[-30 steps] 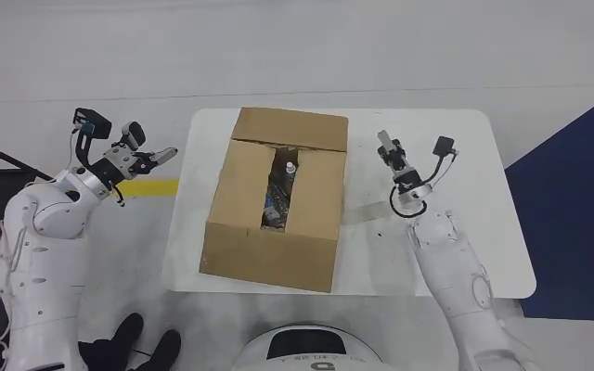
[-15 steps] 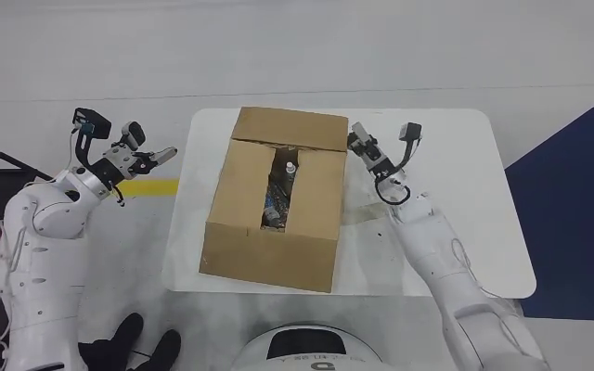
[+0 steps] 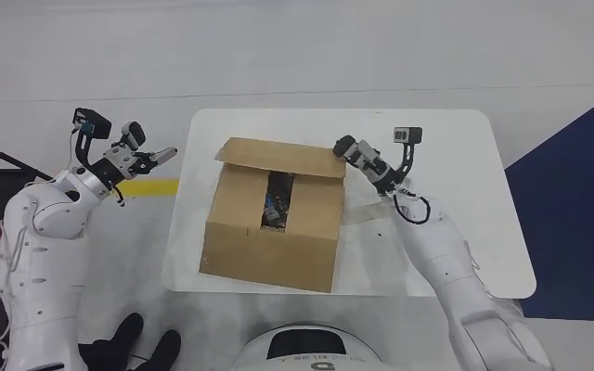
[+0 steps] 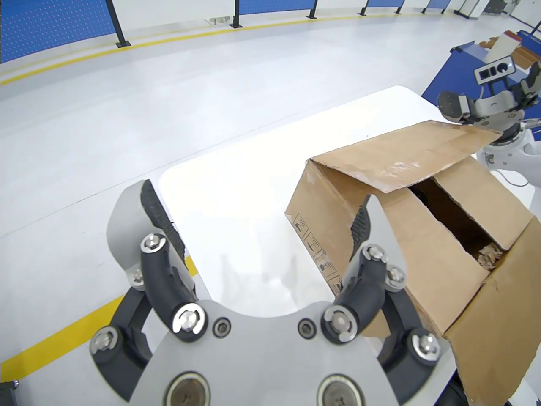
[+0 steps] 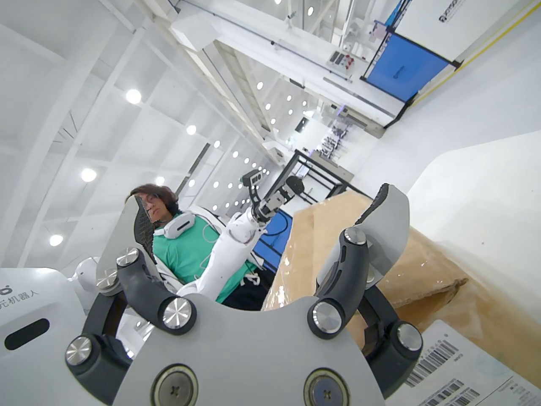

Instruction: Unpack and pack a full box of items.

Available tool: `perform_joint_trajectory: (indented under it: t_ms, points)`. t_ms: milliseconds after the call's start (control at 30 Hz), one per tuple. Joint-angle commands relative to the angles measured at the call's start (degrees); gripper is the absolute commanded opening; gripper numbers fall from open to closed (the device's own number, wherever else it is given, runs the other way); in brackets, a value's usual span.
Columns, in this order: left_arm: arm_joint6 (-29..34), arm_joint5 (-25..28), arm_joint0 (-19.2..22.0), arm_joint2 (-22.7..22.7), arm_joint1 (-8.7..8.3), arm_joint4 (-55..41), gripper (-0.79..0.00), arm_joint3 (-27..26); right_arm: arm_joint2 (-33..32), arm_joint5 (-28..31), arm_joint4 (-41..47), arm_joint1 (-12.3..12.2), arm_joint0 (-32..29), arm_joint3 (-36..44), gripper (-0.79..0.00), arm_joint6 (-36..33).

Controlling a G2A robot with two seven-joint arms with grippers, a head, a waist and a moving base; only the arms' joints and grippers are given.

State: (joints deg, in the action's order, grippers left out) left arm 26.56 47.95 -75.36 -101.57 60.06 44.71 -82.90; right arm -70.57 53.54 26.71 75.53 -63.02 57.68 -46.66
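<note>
Right gripper (image 3: pixel 344 146) swung in, raising the box's far flap (image 3: pixel 278 156).

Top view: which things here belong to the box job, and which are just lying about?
Job: cardboard box; its far flap, raised against the open right gripper; items in the gap between the top flaps; open left gripper, off the table's side.
Lying about: pale strip on the table beside the box; yellow floor line.
</note>
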Motion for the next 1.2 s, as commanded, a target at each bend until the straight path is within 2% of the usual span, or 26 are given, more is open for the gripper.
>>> perform_joint_trajectory:
  t_ms: [0,200,367,433,533,567,700,833,967,1033,1167]
  points:
    - [0.0,0.0,0.0,0.0,0.00,0.0,0.000,0.0,0.1,0.2,-2.0,-0.2,-0.6,1.3,0.000,-0.3]
    - [0.0,0.0,0.0,0.0,0.00,0.0,0.000,0.0,0.4,0.0,-11.0,-0.9,-4.6,8.7,0.000,0.2]
    - [0.1,0.1,-0.1,0.2,0.00,0.2,0.000,-0.1,-0.7,-2.4,-17.1,-1.7,-8.1,15.2,0.000,1.9]
    - [0.3,2.0,-0.6,0.5,-0.29,4.0,0.000,-1.5,-1.0,-3.5,-18.3,-1.8,-9.2,16.9,0.000,3.4]
    - [-4.1,10.0,-2.0,0.5,-0.78,11.8,0.000,-2.3,-1.0,-4.7,-19.6,-2.0,-10.2,18.3,0.000,5.1]
    - [-6.1,10.0,-2.7,1.4,-0.92,12.9,0.000,-3.0,-1.0,-5.3,-19.9,-2.0,-10.4,18.4,0.000,5.7]
    - [-12.5,10.0,-6.2,5.6,-2.69,18.9,0.000,-7.4,-0.7,-6.0,-20.7,-2.1,-10.3,18.8,0.000,6.9]
    - [-21.5,10.0,-9.0,10.7,-6.01,25.0,0.000,-9.4,-0.2,-6.4,-21.4,-2.2,-10.1,18.8,0.000,7.5]
    - [-30.3,10.0,-8.9,13.6,-9.47,32.1,0.000,-8.2,0.3,-6.7,-21.7,-2.2,-9.9,18.8,0.000,8.3]
    - [-35.0,10.0,-7.0,11.7,-10.00,29.9,0.000,-4.4,0.4,-6.9,-21.9,-2.3,-10.0,18.9,0.000,9.4]
    - [-35.0,10.0,-7.0,11.7,-10.00,29.9,0.000,-4.4,0.5,-7.2,-22.2,-2.2,-10.0,18.9,0.000,10.2]
